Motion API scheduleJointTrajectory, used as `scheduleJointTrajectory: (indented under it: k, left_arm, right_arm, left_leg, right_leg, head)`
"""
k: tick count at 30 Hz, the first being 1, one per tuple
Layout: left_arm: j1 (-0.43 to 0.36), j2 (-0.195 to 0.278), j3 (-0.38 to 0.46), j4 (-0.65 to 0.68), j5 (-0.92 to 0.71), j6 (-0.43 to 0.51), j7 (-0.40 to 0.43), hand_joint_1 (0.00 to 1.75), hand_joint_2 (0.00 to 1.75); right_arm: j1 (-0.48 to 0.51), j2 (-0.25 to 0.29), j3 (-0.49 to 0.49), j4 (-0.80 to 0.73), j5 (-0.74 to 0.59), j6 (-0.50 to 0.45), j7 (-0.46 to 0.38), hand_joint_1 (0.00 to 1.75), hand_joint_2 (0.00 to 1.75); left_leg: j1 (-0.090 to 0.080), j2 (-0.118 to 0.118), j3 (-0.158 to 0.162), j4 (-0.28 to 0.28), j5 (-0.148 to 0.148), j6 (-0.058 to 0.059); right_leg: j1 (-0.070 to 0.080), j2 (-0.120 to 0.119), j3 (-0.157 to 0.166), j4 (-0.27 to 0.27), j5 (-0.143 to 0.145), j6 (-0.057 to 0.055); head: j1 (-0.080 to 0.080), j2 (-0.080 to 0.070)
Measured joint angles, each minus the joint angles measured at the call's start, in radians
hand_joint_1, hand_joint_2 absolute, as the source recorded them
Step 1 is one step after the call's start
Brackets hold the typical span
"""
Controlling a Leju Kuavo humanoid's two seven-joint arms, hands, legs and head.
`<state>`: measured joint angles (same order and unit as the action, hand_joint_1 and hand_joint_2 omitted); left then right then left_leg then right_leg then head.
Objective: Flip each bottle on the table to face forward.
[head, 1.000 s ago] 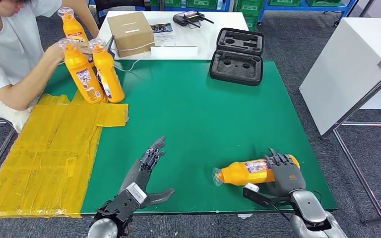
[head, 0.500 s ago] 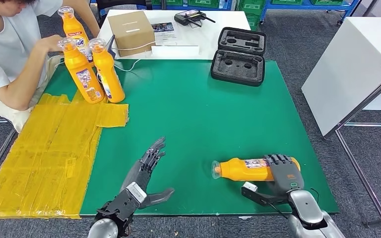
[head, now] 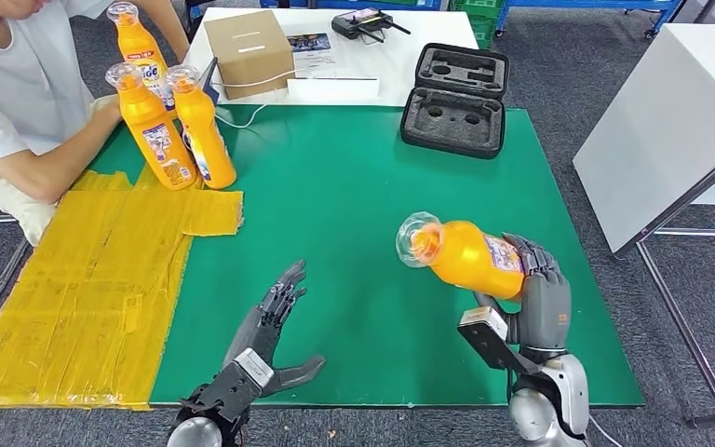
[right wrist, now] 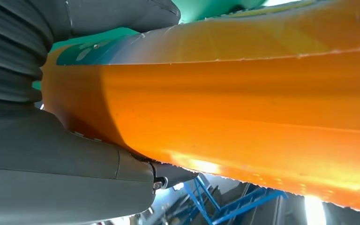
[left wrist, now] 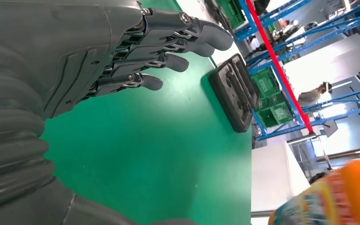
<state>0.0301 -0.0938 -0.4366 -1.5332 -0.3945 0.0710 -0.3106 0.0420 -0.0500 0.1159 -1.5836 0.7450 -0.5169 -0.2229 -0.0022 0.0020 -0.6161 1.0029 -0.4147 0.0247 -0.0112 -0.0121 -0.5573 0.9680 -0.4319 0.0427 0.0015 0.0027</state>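
Note:
My right hand (head: pixel 540 298) grips an orange bottle (head: pixel 461 253) by its lower body and holds it in the air above the green mat (head: pixel 354 214), tilted with its clear cap toward the left. In the right wrist view the bottle's orange side (right wrist: pixel 243 108) lies against the palm. My left hand (head: pixel 270 326) is held well above the mat's near edge, fingers (left wrist: pixel 168 37) spread and holding nothing. Three more orange bottles (head: pixel 163 121) stand upright at the mat's far left corner, next to a person (head: pixel 19 102).
An open black foam case (head: pixel 454 98) lies at the mat's far edge. A cardboard box (head: pixel 251 53), papers and a controller sit on the white table behind. Yellow tape sheets (head: pixel 84 279) cover the left side. A white table (head: pixel 661 121) stands to the right.
My right hand has lifted the lying bottle off the mat and tipped its cap end upward. The left hand stayed put. The person's arm drew back from the standing bottles.

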Motion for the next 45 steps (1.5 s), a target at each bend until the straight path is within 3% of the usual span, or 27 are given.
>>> scheduleJointTrajectory:
  k: [8, 13, 18, 33, 44, 45]
  left_arm:
    - [0.000, 0.000, -0.002, 0.000, 0.000, 0.003, -0.001, 0.00, 1.75]
    - [-0.007, 0.000, -0.005, 0.000, 0.000, 0.005, -0.001, 0.00, 1.75]
    - [-0.028, 0.000, -0.022, 0.002, 0.006, 0.010, -0.001, 0.00, 1.75]
    - [-0.054, 0.000, -0.034, 0.002, 0.034, 0.014, -0.010, 0.00, 1.75]
    - [-0.077, 0.001, -0.043, 0.002, 0.076, 0.026, -0.012, 0.00, 1.75]
    - [-0.078, 0.002, -0.042, 0.002, 0.078, 0.028, -0.013, 0.21, 1.75]
  right_arm:
    - [0.000, 0.044, -0.002, -0.053, -0.066, 0.041, -0.027, 1.75, 1.75]
    - [-0.008, 0.082, 0.031, -0.050, -0.178, 0.179, -0.041, 1.75, 1.75]
    - [-0.036, 0.133, 0.141, 0.020, -0.261, 0.307, -0.038, 1.75, 1.75]
    - [-0.081, 0.182, 0.324, 0.180, -0.304, 0.370, -0.033, 1.75, 1.75]
    - [-0.121, 0.185, 0.444, 0.319, -0.288, 0.379, -0.045, 1.75, 1.75]
    - [-0.123, 0.185, 0.451, 0.327, -0.286, 0.378, -0.046, 1.75, 1.75]
  left_leg:
    - [-0.001, 0.000, -0.001, 0.000, 0.000, 0.000]
    - [0.000, -0.001, -0.001, 0.000, 0.000, 0.000]
    - [0.001, -0.001, -0.002, 0.000, 0.001, -0.001]
    - [0.000, -0.002, -0.003, 0.000, 0.001, -0.001]
    - [0.000, -0.003, -0.003, 0.000, 0.001, -0.002]
    - [0.000, -0.003, -0.003, 0.000, 0.001, -0.002]
  right_leg:
    - [0.000, -0.001, 0.000, 0.000, 0.000, 0.000]
    - [0.000, -0.001, -0.001, 0.000, 0.000, 0.000]
    - [0.001, -0.001, -0.001, 0.001, 0.000, 0.000]
    - [0.000, -0.003, -0.002, 0.001, -0.001, -0.001]
    - [0.000, -0.003, -0.002, 0.001, -0.001, -0.001]
    - [0.000, -0.003, -0.002, 0.001, -0.001, -0.001]
  head:
    - [0.000, 0.000]
    - [0.000, 0.000]
    - [0.000, 0.000]
    - [0.000, 0.000]
    - [0.000, 0.000]
    - [0.000, 0.000]
